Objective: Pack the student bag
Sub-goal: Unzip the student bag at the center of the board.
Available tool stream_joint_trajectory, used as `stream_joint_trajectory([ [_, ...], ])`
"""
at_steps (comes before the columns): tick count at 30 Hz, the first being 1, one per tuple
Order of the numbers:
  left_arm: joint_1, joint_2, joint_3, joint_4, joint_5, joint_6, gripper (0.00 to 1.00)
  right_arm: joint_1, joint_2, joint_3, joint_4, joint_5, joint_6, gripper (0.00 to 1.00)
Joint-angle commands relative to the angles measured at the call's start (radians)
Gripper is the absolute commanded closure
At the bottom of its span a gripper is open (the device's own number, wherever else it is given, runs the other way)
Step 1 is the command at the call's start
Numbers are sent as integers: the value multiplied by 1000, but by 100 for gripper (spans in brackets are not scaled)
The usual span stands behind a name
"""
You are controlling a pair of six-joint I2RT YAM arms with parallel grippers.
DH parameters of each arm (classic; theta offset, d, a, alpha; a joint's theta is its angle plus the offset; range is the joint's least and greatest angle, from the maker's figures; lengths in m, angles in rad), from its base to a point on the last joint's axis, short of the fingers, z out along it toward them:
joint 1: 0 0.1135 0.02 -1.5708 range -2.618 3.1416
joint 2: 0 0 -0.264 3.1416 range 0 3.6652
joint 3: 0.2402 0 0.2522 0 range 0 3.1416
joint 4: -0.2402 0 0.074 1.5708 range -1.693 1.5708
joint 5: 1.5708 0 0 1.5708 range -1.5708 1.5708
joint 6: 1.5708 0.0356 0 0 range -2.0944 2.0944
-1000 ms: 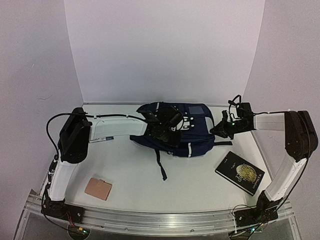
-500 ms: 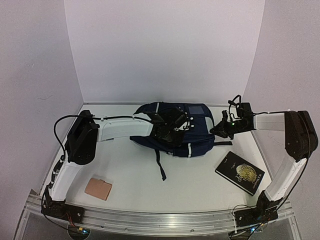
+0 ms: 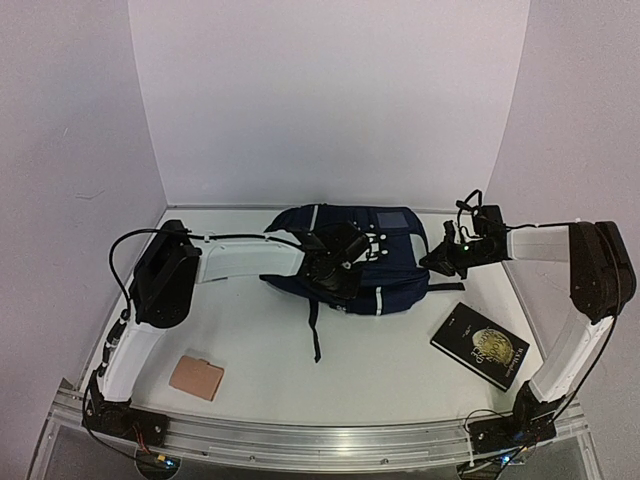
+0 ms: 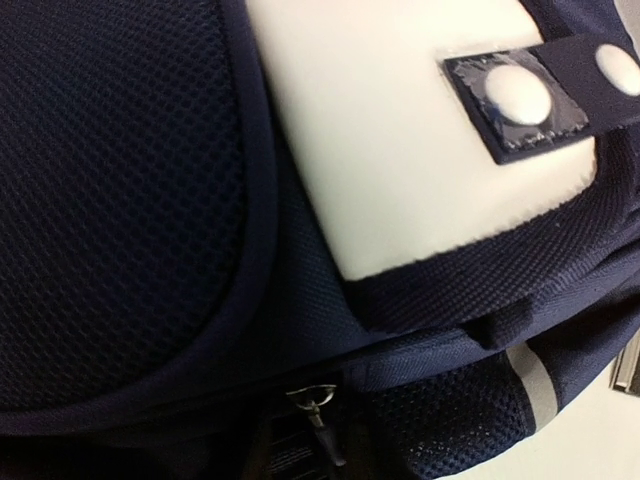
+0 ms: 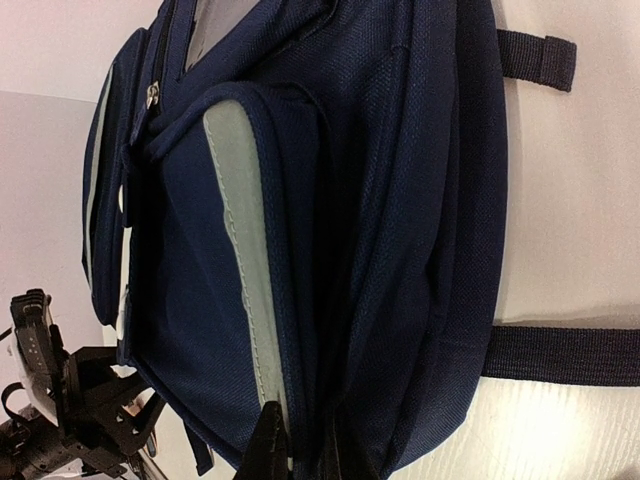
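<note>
Pale table (image 3: pixel 250 350); right gripper (image 3: pixel 437 263) pinched shut on the edge of the bag (image 3: pixel 395 280); left gripper (image 3: pixel 336 268) above it, opening unclear; aim it squarely at the zip pull (image 4: pixel 318 405)

Rear centre of the surface (image 3: pixel 400 385) is taken up by the student bag (image 3: pixel 395 270). The left gripper (image 3: pixel 338 268) is set on its top, and the right gripper (image 3: pixel 438 262) is clamped on its right end. A strap (image 3: pixel 314 335) is laid forward. Open passage is noted between the black book (image 3: pixel 479 345) and the tan pouch (image 3: pixel 196 377).
</note>
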Motion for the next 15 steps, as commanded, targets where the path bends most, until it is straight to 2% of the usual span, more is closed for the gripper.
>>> stream_joint_trajectory([
  [1,32,-42,27,-15,-21,-25,87,15,-24,23,27,-37,-15,100],
  [6,54,-114,-9,-10,-32,-15,99,8,-22,38,-22,41,-64,100],
  [15,124,-292,-193,49,97,-34,100,-29,-9,77,-99,146,-145,100],
])
